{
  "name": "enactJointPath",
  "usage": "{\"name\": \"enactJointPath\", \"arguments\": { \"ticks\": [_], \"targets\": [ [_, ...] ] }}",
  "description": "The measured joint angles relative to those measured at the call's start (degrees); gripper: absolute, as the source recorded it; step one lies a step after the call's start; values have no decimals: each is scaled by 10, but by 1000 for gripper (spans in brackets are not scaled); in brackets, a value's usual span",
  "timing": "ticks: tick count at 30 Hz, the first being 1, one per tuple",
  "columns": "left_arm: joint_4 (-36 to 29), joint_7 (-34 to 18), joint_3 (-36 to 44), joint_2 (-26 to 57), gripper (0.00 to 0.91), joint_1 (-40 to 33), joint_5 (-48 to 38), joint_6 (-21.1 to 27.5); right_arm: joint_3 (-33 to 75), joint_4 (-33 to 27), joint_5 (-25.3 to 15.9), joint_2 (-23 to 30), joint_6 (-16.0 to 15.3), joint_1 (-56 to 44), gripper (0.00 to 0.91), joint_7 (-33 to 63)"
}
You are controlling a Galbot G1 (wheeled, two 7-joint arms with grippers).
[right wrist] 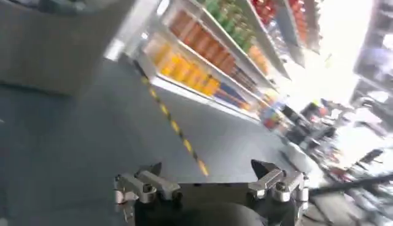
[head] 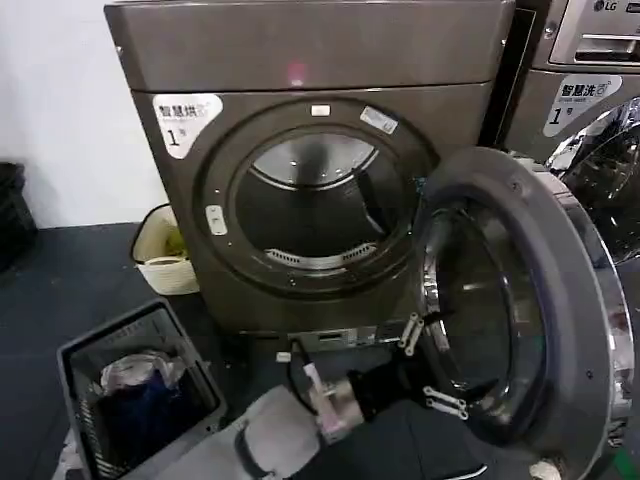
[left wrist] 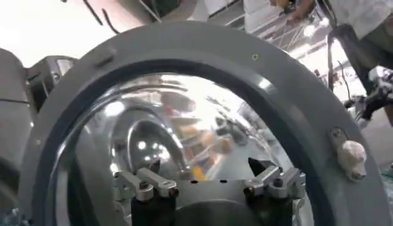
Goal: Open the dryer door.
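The dryer door (head: 565, 300) stands swung wide open to the right of the dryer (head: 300, 50), with its light grey inner face and domed glass turned toward the drum opening (head: 320, 200). My left gripper (head: 428, 368) is open, low in front of the door's inner glass, with nothing between its fingers. In the left wrist view the dryer door (left wrist: 184, 55) sits close ahead of the left gripper (left wrist: 204, 166). My right gripper (right wrist: 206, 166) is open and empty, facing bare floor and far-off shelves.
A grey laundry basket (head: 120, 335) with clothes stands on the floor at the lower left. A white basket (head: 170, 255) sits beside the dryer's left side. A second machine with an LG panel (head: 590, 60) stands right behind the open door.
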Motion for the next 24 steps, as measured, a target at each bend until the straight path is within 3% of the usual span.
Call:
{"name": "enactJointPath", "arguments": {
  "ticks": [10, 24],
  "targets": [
    [70, -14, 16, -63, 907, -29, 28, -8, 15, 21, -6, 53, 0, -4, 907, -13],
    [154, -40, 15, -141, 907, -58, 59, -31, 14, 39, -1, 71, -2, -1, 907, -18]
  ]
}}
